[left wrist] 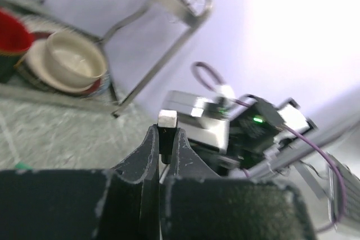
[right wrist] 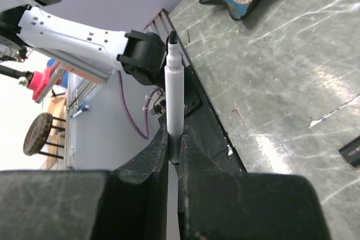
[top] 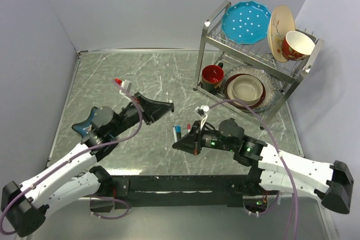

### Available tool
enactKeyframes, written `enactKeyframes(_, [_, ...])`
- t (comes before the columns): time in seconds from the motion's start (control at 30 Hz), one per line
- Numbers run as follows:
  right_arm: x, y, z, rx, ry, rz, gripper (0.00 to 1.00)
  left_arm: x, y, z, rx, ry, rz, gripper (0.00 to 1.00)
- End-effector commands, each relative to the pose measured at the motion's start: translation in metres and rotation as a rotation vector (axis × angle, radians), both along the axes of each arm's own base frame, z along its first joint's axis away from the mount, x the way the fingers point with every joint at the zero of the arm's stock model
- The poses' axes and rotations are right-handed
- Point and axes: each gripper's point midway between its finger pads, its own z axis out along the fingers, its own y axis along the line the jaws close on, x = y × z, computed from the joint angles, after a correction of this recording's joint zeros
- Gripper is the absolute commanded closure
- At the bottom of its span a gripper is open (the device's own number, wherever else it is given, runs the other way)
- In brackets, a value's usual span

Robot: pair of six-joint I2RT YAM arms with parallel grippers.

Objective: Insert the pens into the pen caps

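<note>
Your right jaws are clamped on the black-tipped white pen (right wrist: 173,91) — your left jaws pinch a small black cap (left wrist: 167,137).

Folds the left arm (top: 62,167) with elbow thrown out to the near left and forearm running up and inward, wrist raised, left gripper (top: 164,107) pointing right with jaws pinched on a small pen cap (left wrist: 167,121). Mirrors that with the right arm (top: 298,167), elbow out to the near right, right gripper (top: 180,145) held low and pointing left, apart from the other one, jaws clamped on a white-barrelled pen (right wrist: 173,94) standing up between the fingertips.
</note>
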Motion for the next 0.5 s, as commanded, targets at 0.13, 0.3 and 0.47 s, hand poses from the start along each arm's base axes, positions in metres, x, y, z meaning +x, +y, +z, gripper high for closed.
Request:
enactKeyframes(0.13, [0.008,0.019,0.057,0.147,-0.082,-0.027,1.00,-0.050,0.017,0.041,-0.084,-0.285,-0.106,0.99])
enactKeyframes(0.3, [0.004,0.021,0.065,0.165,-0.092,-0.019,1.00,-0.050,0.018,0.037,-0.088,-0.263,-0.105,0.99])
enactKeyframes(0.47, [0.000,0.024,0.071,0.164,-0.107,-0.008,1.00,-0.047,0.017,0.036,-0.109,-0.218,-0.106,0.99])
